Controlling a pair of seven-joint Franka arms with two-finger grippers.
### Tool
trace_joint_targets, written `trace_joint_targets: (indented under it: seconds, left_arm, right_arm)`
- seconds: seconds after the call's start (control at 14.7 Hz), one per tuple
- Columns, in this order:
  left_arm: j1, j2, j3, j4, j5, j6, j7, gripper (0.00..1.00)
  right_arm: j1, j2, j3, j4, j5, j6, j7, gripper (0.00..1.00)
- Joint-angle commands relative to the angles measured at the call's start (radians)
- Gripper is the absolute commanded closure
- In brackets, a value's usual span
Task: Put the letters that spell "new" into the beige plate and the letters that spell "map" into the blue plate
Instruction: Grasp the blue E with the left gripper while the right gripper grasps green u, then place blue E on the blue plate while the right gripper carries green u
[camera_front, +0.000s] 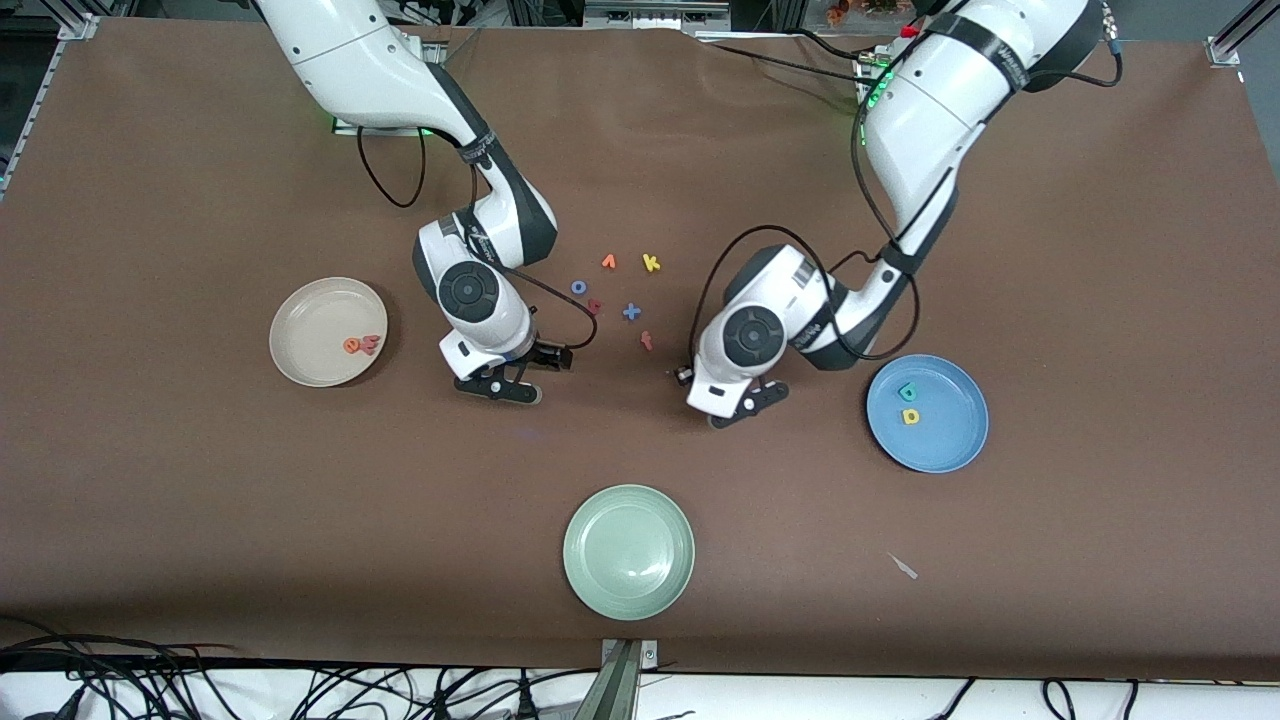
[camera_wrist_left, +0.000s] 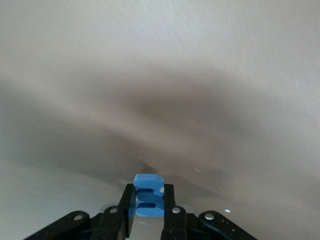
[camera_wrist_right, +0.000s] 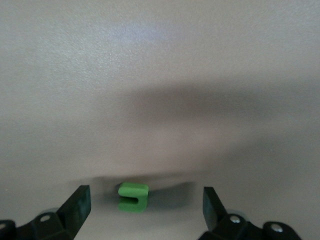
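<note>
Two plates already carry letters, and we read the table from the right arm's end toward the left arm's. We see the beige plate (camera_front: 327, 331) holding the orange "e" (camera_front: 351, 346) and the pinkish-red "w" (camera_front: 370, 343), which lie touching near its rim. Beside it, the right gripper (camera_front: 503, 388) sits low at the table with its fingers (camera_wrist_right: 76, 207) spread wide; in its wrist view the green "n" (camera_wrist_right: 133, 196) lies flat on the brown table (camera_front: 200, 520) between them, gripped by nothing. We find the leftover letters (camera_front: 615, 290) scattered between the two arms. The pale green plate (camera_front: 628, 551) lies nearest the front camera. The left gripper (camera_front: 735, 410) is also low at the table, its jaws pinched tight on the blue "m" (camera_wrist_left: 148, 195), which stands edgewise between the pads. Toward the left arm's end lies the blue plate (camera_front: 950, 450), with the teal-green "a" (camera_front: 908, 392) and the yellow "p" (camera_front: 910, 416) close together inside it.
</note>
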Motion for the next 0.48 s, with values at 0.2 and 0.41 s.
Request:
trace_joint_targets:
  seconds: [0.2, 0.41]
  left_arm:
    - [0.151, -0.116, 0.006, 0.014, 0.004, -0.244, 0.336, 0.96]
    - [0.237, -0.129, 0.003, -0.007, 0.101, -0.289, 0.527, 0.96]
  right_arm:
    - [0.02, 0.018, -0.006, 0.024, 0.02, 0.003, 0.005, 0.18]
    - [0.024, 0.019, -0.004, 0.02, 0.02, 0.005, 0.005, 0.28]
